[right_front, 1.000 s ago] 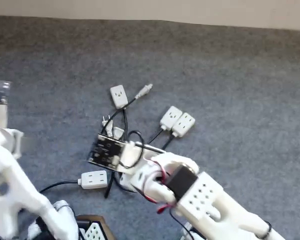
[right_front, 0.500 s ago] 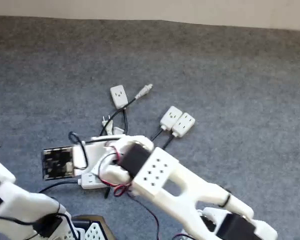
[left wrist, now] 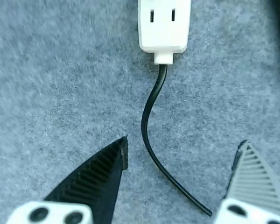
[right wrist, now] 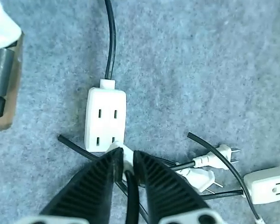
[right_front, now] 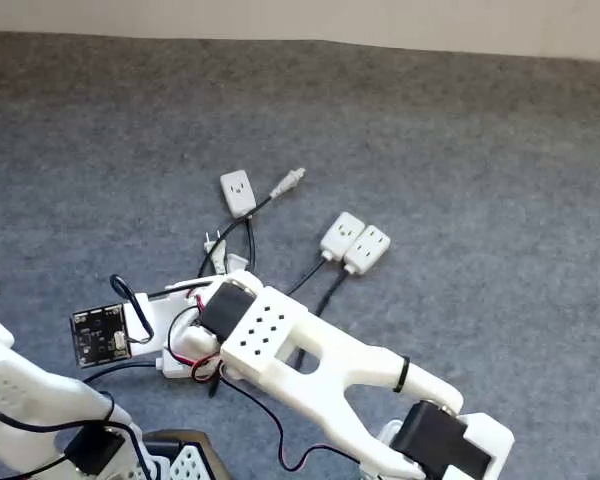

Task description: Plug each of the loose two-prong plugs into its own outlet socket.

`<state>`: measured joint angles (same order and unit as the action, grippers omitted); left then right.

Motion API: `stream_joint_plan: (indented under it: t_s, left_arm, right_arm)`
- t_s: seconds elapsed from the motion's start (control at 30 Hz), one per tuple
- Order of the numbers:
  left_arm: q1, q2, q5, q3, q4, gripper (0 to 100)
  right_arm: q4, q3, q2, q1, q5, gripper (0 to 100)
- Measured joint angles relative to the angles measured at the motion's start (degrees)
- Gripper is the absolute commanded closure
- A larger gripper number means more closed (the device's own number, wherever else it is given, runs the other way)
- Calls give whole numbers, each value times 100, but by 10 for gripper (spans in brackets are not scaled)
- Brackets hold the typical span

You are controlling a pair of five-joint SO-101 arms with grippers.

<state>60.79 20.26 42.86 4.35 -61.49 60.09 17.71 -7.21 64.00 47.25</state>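
since a second ago the right arm (right_front: 310, 350) has swung toward the left edge of the grey carpet (right_front: 460, 150), carrying its wrist board (right_front: 100, 335) well left of where it was. the left arm (right_front: 20, 395) has sunk into the near-left corner.

my right gripper (right wrist: 127, 155) has its fingers drawn together on a white plug (right wrist: 125, 150), whose cord runs back between them. the plug sits up against the cordless end of a double outlet socket (right wrist: 106, 120) that lies flat on the carpet near the near edge, all four slots in sight. two loose two-prong plugs (right wrist: 218, 155) lie just beside the gripper among crossing cords.

my left gripper (left wrist: 184, 142) hangs over bare carpet with its jaws wide apart. a black cord (left wrist: 149, 126) runs between them to a corded socket (left wrist: 164, 23) – i cannot tell which socket of the high view that is.

out in the middle of the carpet lie a single outlet (right_front: 237, 192) and, further right, the paired outlets (right_front: 355, 243) touching side by side.
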Motion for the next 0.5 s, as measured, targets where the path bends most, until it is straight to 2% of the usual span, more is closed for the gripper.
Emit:
stream_joint_plan:
  t_s: [0.27,0.5]
  left_arm:
    - [0,9,0,0,0,646]
    - [0,9,0,0,0,646]
  right_arm:
    - [0,9,-62,264,0,993]
    - [0,378,-290,413,536,993]
